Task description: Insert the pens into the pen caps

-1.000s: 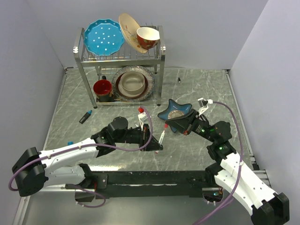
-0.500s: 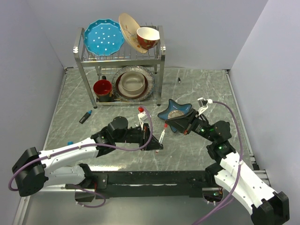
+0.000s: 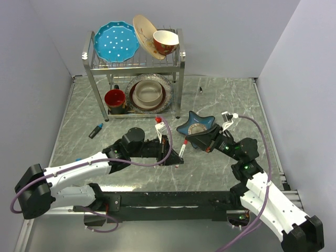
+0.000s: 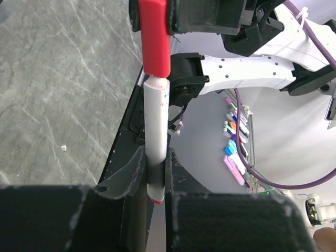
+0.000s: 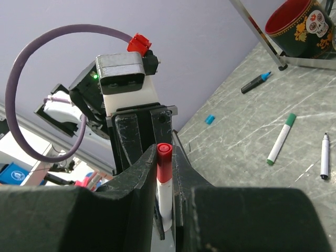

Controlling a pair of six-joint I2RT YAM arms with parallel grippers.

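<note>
A white-barrelled pen (image 4: 156, 121) stands upright between the fingers of my left gripper (image 4: 156, 181), which is shut on its lower barrel. Its top end sits in a red pen cap (image 4: 155, 37), and my right gripper (image 5: 164, 155) is shut on that cap (image 5: 164, 160). In the top view the two grippers meet at mid-table, left gripper (image 3: 176, 157) below the red cap (image 3: 185, 141). A green-ended pen (image 5: 281, 139), a black pen (image 5: 325, 156), a dark marker with a blue end (image 3: 95, 130) and a blue cap (image 3: 79, 160) lie loose on the table.
A blue star-shaped dish (image 3: 197, 125) sits just behind the right gripper. A metal dish rack (image 3: 134, 68) with plates, bowls and a red mug (image 3: 115, 98) stands at the back left. A small dark object (image 3: 201, 90) lies at the back.
My left arm has edged right and a little away, carrying the pen up against the red cap. The right gripper has barely shifted.
</note>
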